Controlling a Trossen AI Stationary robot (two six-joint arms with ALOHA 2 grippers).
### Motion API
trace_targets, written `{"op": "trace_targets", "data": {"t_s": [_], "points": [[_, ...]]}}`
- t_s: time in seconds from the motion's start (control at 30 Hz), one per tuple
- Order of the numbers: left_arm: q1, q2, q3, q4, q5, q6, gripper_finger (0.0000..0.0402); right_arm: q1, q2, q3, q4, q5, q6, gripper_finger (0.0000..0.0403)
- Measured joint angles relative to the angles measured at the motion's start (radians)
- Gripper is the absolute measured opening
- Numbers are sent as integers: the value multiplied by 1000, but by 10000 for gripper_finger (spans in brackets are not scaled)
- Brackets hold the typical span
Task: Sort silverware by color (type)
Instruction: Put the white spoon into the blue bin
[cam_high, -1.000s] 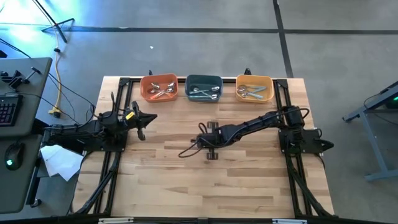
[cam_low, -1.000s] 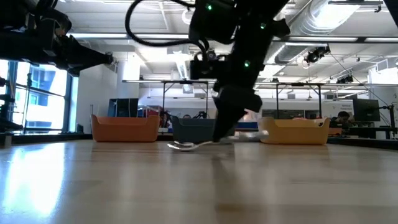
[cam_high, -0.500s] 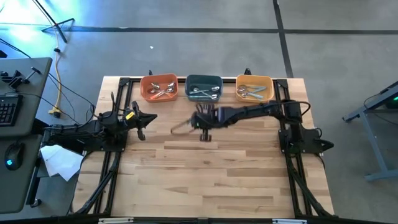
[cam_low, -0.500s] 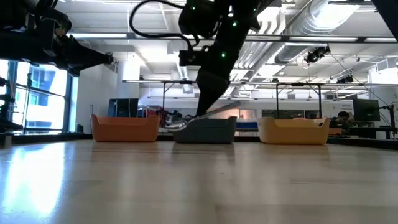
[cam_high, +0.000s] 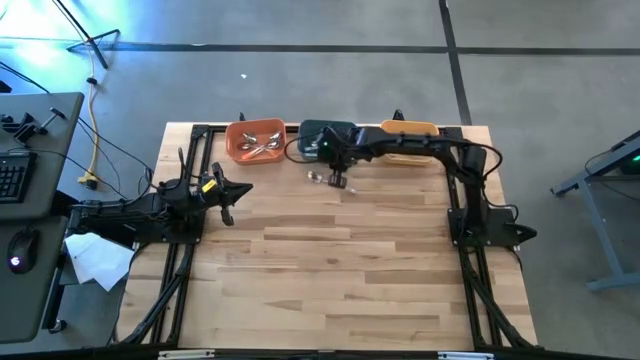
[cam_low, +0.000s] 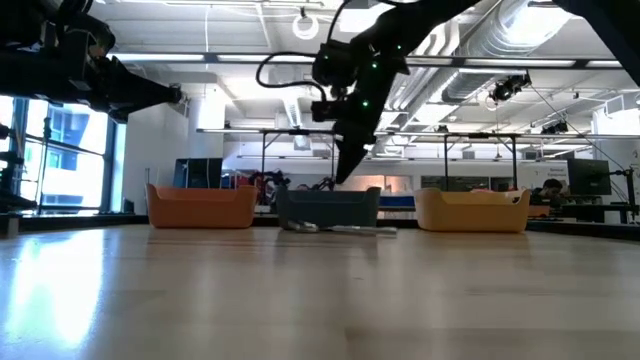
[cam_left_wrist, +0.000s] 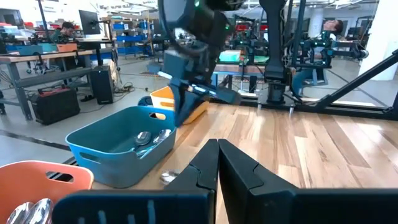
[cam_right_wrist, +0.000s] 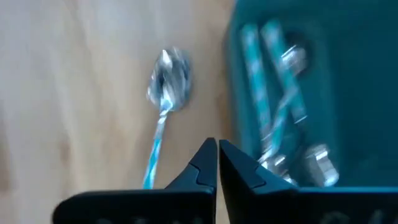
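Yellow bowl (cam_high: 408, 128) mostly hidden under right arm. Right hand (cam_high: 338, 172) pressed together, empty, above teal bowl (cam_high: 312, 130) edge; blue spoon (cam_right_wrist: 163, 99) lies on wood desk (cam_high: 340, 270) just beside bowl. Left hand (cam_high: 226, 195) pressed together, idle at desk's left. Workshop behind.

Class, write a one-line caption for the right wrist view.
Blue-handled spoon lying on wood beside the teal bowl.

Dark jointed arms, black cables
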Motion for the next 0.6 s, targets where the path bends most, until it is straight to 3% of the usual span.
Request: {"op": "trace_targets", "data": {"t_s": [0.13, 0.33, 0.47, 0.6], "points": [[0, 0, 0, 0, 0, 0, 3, -11, 2, 0, -90, -49, 20, 24], [0, 0, 0, 0, 0, 0, 3, -11, 30, 0, -93, -122, 93, 107], [0, 0, 0, 0, 0, 0, 3, -8, 97, 0, -44, -128, 98, 145], [0, 0, 0, 0, 0, 0, 3, -4, 171, -1, -15, -78, 89, 157]]}}
